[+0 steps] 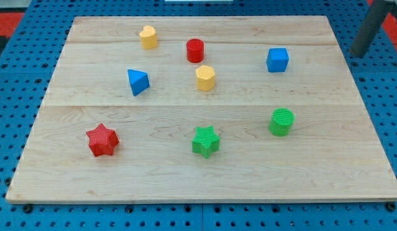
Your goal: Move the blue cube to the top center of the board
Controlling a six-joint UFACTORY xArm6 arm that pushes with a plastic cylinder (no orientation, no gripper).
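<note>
The blue cube (277, 59) sits on the wooden board (204, 173) at the upper right. My rod comes down at the view's top right corner, and my tip (359, 55) is just off the board's right edge, well to the right of the blue cube and about level with it. A red cylinder (195, 50) stands near the top centre of the board, left of the cube.
A yellow block (148, 36) is at upper left, a yellow hexagonal block (205, 77) is below the red cylinder, and a blue triangular block (138, 81) is at left. A red star (101, 140), a green star (205, 141) and a green cylinder (281, 122) lie lower down.
</note>
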